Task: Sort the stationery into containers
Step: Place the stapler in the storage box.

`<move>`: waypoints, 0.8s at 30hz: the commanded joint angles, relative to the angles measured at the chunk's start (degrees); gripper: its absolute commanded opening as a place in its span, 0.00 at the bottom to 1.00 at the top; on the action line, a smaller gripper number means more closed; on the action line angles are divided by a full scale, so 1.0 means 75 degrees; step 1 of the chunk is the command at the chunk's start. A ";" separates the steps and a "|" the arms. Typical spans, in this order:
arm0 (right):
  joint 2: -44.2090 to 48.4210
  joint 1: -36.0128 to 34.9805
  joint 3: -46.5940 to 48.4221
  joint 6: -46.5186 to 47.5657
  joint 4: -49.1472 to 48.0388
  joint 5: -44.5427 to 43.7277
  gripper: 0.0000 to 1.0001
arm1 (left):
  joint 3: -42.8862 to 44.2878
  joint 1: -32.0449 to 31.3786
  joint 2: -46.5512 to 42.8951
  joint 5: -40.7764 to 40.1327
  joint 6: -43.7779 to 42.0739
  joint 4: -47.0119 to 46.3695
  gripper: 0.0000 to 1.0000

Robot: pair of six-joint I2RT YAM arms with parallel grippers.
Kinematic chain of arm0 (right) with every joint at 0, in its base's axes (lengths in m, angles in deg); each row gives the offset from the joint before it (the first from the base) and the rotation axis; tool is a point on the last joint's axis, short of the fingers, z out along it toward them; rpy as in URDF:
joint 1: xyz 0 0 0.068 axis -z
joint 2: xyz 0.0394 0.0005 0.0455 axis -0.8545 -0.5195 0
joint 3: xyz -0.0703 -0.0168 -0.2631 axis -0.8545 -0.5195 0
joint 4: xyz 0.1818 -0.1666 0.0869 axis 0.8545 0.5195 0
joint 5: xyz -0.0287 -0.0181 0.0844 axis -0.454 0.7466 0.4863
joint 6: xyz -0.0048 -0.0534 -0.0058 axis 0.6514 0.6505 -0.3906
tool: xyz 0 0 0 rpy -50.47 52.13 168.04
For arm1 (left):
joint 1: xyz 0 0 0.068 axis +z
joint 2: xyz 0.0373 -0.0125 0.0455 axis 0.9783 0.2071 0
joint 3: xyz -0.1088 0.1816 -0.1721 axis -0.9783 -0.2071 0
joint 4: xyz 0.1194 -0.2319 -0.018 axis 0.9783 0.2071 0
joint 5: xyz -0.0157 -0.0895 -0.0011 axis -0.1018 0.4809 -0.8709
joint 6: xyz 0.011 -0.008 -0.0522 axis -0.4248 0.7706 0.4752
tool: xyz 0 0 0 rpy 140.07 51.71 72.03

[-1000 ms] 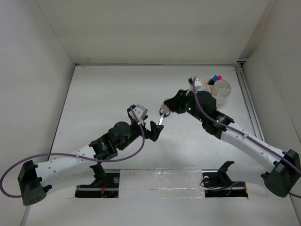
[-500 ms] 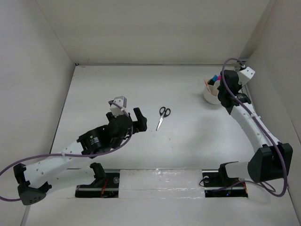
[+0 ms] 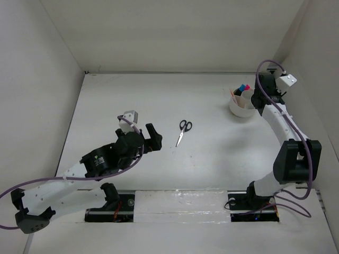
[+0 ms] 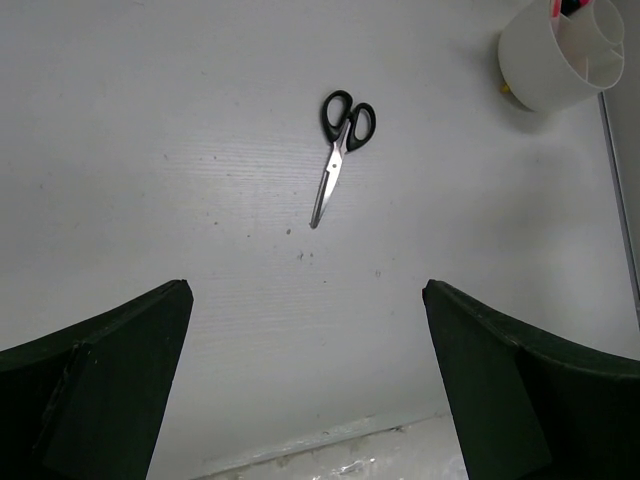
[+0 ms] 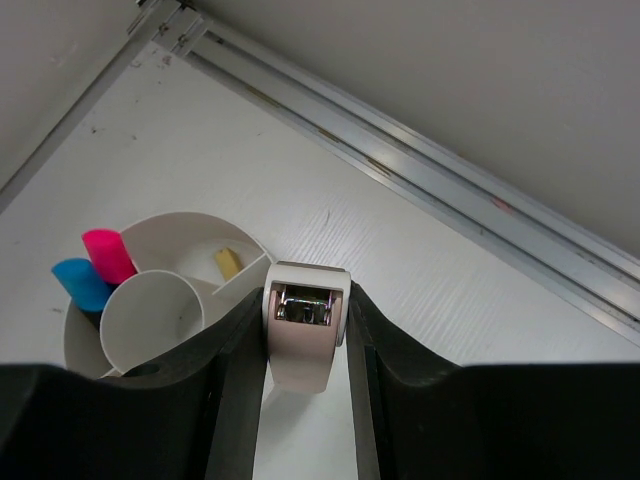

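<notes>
The left gripper [image 3: 150,139] hangs over the table [image 3: 212,159] at about 8 o'clock from centre, its fingers [image 4: 110,380] spread wide with nothing between them. The black-handled scissors [image 3: 183,130] lie closed and flat at 2 o'clock from it, untouched, handles toward 1 o'clock and blades toward 7. The round white tub [image 3: 241,109] stands at the table's 2 o'clock corner; in the right wrist view, pink cap [image 5: 108,255] and blue cap [image 5: 80,282] sit at its 9 o'clock and a pale yellow piece [image 5: 228,262] in another compartment. The right gripper [image 5: 305,330], at the tub's 3 o'clock rim, is clamped on a small white item [image 5: 305,345] with a metal inset.
</notes>
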 commanded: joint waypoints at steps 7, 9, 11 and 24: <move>-0.0466 0.0300 0.0409 0.0469 -0.1165 0.0973 0.00 | -0.0141 -0.0024 0.0071 0.0403 -0.0336 -0.0425 1.00; -0.0560 0.0300 0.0409 0.0540 -0.1259 0.1044 0.00 | -0.0141 -0.0024 0.0071 0.0403 -0.0336 -0.0495 1.00; -0.0678 0.0300 0.0409 0.0540 -0.1341 0.1161 0.00 | -0.0141 -0.0024 0.0071 0.0403 -0.0406 -0.0495 1.00; -0.1100 0.0371 0.0256 0.0399 -0.1751 0.1525 0.00 | -0.0211 -0.0024 0.0211 0.0543 -0.0477 -0.0648 1.00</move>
